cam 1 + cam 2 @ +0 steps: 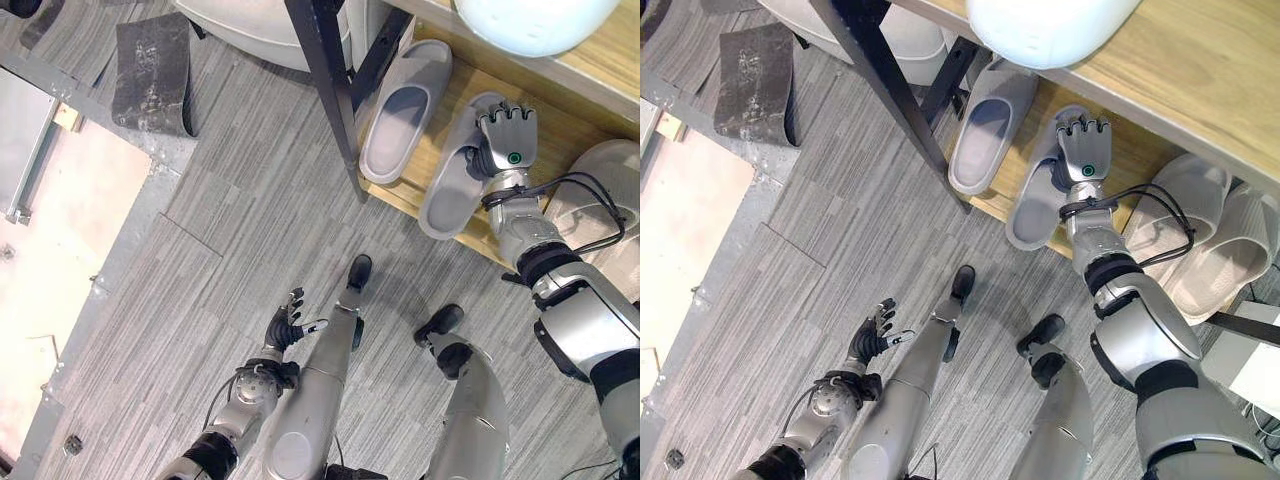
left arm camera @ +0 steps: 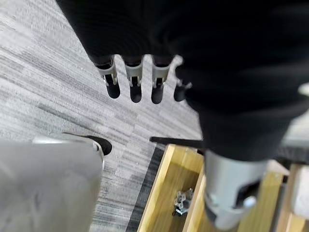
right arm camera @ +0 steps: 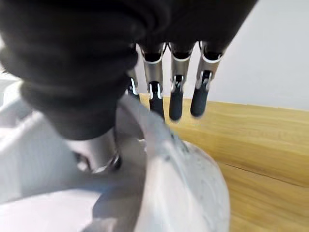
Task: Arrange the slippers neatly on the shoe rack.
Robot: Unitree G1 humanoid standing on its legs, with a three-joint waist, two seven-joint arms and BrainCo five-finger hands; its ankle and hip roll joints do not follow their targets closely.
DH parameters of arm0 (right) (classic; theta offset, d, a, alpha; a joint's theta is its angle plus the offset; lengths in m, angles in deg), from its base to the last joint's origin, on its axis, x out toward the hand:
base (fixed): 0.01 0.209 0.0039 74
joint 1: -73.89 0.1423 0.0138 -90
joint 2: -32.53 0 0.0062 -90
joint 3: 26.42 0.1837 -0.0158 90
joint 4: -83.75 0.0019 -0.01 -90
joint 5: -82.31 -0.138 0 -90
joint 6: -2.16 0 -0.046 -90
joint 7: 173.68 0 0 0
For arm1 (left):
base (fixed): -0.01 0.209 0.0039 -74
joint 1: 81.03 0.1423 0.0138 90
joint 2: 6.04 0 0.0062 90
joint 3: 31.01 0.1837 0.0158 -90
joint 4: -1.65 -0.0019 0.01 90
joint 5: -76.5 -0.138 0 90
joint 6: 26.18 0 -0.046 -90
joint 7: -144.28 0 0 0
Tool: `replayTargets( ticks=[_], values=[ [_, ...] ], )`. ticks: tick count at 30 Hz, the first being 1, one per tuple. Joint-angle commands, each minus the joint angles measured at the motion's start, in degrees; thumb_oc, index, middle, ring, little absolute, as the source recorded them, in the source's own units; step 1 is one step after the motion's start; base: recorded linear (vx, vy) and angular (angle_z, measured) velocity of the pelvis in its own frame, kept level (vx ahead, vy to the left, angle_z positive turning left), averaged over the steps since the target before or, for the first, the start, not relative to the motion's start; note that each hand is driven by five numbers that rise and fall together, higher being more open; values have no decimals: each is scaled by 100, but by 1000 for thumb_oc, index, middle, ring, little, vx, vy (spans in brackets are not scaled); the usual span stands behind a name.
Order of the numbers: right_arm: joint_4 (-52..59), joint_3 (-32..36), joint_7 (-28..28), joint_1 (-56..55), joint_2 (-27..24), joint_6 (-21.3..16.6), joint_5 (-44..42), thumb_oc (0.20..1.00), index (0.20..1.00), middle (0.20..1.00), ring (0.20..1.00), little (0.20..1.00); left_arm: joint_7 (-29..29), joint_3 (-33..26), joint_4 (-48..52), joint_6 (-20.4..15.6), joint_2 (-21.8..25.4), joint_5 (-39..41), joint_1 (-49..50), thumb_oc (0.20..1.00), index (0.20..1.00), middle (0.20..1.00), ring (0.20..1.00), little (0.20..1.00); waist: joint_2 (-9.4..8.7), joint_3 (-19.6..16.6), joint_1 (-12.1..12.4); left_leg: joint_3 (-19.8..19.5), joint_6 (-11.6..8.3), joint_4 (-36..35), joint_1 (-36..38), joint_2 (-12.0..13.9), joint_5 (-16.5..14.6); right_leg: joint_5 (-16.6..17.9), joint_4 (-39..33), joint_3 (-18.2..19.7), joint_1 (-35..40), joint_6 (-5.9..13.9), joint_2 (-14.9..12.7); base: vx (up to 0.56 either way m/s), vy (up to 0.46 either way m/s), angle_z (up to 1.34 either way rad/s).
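Two grey slippers lie on the wooden lower shelf (image 1: 565,135) of the shoe rack. One slipper (image 1: 400,115) lies fully on the board. The other slipper (image 1: 450,195) is beside it, its heel hanging past the front edge over the floor. My right hand (image 1: 508,135) rests on that slipper's strap. In the right wrist view its fingers (image 3: 176,96) are straight above the strap of the slipper (image 3: 183,183), with the thumb down in the opening. My left hand (image 1: 285,325) hangs open low over the floor, holding nothing.
A pair of pale beige slippers (image 1: 1200,230) sits further right on the same shelf. The rack's black leg (image 1: 325,80) stands left of the grey slippers. A white rounded object (image 1: 530,20) sits on the upper shelf (image 1: 1200,70). A dark mat (image 1: 150,70) lies on the floor at far left.
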Motion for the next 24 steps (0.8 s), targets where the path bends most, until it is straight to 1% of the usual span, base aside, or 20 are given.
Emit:
replayTargets(
  ticks=[1, 5, 7, 8, 9, 10, 11, 13, 14, 15, 17, 18, 19, 20, 22, 23, 24],
  values=[
    [-267, -100, 196, 152, -261, 113, -398, 1000, 1000, 1000, 1000, 1000, 65, 65, 143, -142, -8, 70, -90, 1000, 1000, 1000, 1000, 1000, 176, 91, 57, 67, -8, 769, 110, -154, -747, 136, -310, 76, 64, 306, 234, 0, -2, 3],
    [-270, -42, 169, 266, -270, 127, -516, 1000, 1000, 1000, 1000, 1000, 86, 61, 207, -117, 4, 80, -137, 1000, 1000, 1000, 1000, 1000, 188, 136, 40, 85, -8, 750, 148, -148, -747, 138, -330, 87, 88, 307, 235, -1, -4, -5],
    [248, 332, -85, 316, -301, -39, -1025, 1000, 1000, 1000, 1000, 1000, 167, 38, 267, -62, -39, 64, -240, 1000, 1000, 1000, 1000, 1000, 188, 191, -59, 115, -6, 677, 271, -143, -748, 142, -401, 101, 184, 307, 253, 11, -2, -2],
    [258, 338, -85, 306, -306, -36, -1026, 1000, 1000, 1000, 1000, 1000, 168, 41, 266, -62, -38, 64, -240, 1000, 1000, 1000, 1000, 1000, 188, 195, -58, 114, -6, 673, 280, -144, -746, 142, -404, 100, 193, 307, 253, 0, 0, 0],
    [580, 465, -160, 270, -325, -87, -1157, 1000, 1000, 1000, 1000, 1000, 201, 30, 252, -54, -47, 50, -262, 1000, 1000, 1000, 1000, 1000, 183, 212, -93, 119, -11, 666, 316, -133, -755, 127, -407, 100, 220, 309, 254, 33, -7, -3],
    [1309, 771, -300, 110, -295, -248, -1402, 1000, 1000, 1000, 1000, 1000, 263, -23, 202, -29, -107, 30, -291, 1000, 1000, 1000, 1000, 1000, 167, 240, -182, 147, -21, 649, 384, -108, -777, 103, -420, 98, 281, 312, 259, 33, -7, -3],
    [1340, 787, -294, 85, -302, -237, -1396, 1000, 1000, 1000, 1000, 1000, 263, -17, 200, -30, -102, 29, -290, 1000, 1000, 1000, 1000, 1000, 165, 243, -177, 146, -21, 647, 394, -109, -777, 101, -420, 96, 291, 313, 257, 37, -6, 0],
    [2316, 1159, -349, -222, -260, -367, -1579, 1000, 1000, 1000, 1000, 1000, 319, -95, 206, -18, -155, 30, -282, 1000, 1000, 1000, 1000, 1000, 149, 265, -290, 169, -22, 653, 446, -103, -828, 77, -420, 124, 323, 311, 273, 0, 0, 0],
    [2363, 1181, -335, -260, -266, -347, -1567, 1000, 1000, 1000, 1000, 1000, 319, -88, 207, -17, -149, 29, -275, 1000, 1000, 1000, 1000, 1000, 144, 260, -285, 170, -21, 654, 451, -104, -830, 74, -417, 125, 326, 312, 270, 37, 16, 1],
    [3166, 1625, -451, -700, -105, -517, -1703, 1000, 1000, 1000, 1000, 1000, 375, -95, 157, -19, -223, 28, -264, 1000, 1000, 1000, 1000, 1000, 128, 272, -371, 193, -15, 686, 472, -89, -880, 50, -409, 151, 350, 315, 277, 33, 12, 1],
    [3819, 2008, -535, -1204, 131, -810, -1887, 1000, 1000, 1000, 1000, 1000, 430, -101, 74, -8, -297, -5, -281, 1000, 1000, 1000, 1000, 1000, 102, 294, -465, 224, -1, 733, 477, -69, -924, 33, -404, 168, 394, 320, 279, 35, 11, -5],
    [4063, 2126, -503, -1473, 166, -856, -1853, 1000, 1000, 1000, 1000, 1000, 425, -80, 65, -12, -298, -17, -264, 1000, 1000, 1000, 1000, 1000, 88, 290, -484, 231, 3, 740, 497, -59, -939, 31, -402, 172, 408, 328, 273, 30, 10, -9],
    [4383, 2313, -501, -1903, 382, -1089, -2001, 1000, 1000, 1000, 1000, 1000, 447, -68, 58, -5, -326, -57, -249, 1000, 1000, 1000, 1000, 1000, 73, 319, -552, 257, 12, 742, 536, -40, -953, 37, -405, 173, 440, 343, 272, 22, 7, -9],
    [4552, 2363, -445, -2111, 470, -1172, -2030, 1000, 1000, 1000, 1000, 1000, 452, -48, 18, 12, -348, -97, -238, 1000, 1000, 1000, 1000, 1000, 53, 321, -578, 274, 15, 739, 555, -30, -960, 43, -415, 183, 457, 349, 276, 23, 7, -14],
    [4755, 2409, -249, -2558, 765, -1414, -2386, 1000, 1000, 1000, 1000, 1000, 473, -9, 55, 59, -363, -133, -234, 1000, 1000, 1000, 1000, 1000, 29, 331, -632, 311, 18, 712, 593, -4, -961, 50, -448, 189, 485, 358, 291, 9, 6, -19],
    [4829, 2445, -173, -2695, 909, -1534, -2614, 1000, 1000, 1000, 1000, 1000, 489, 4, 54, 76, -376, -146, -232, 1000, 1000, 1000, 1000, 1000, 22, 337, -649, 319, 19, 710, 609, 6, -961, 49, -453, 189, 498, 358, 300, 0, 12, -14],
    [4855, 2454, -41, -2869, 1138, -1740, -3043, 1000, 1000, 1000, 1000, 1000, 509, 23, 52, 96, -395, -153, -234, 1000, 1000, 1000, 1000, 1000, 12, 342, -672, 331, 24, 705, 628, 18, -960, 49, -463, 199, 513, 355, 308, -4, 10, -13]
  ],
)
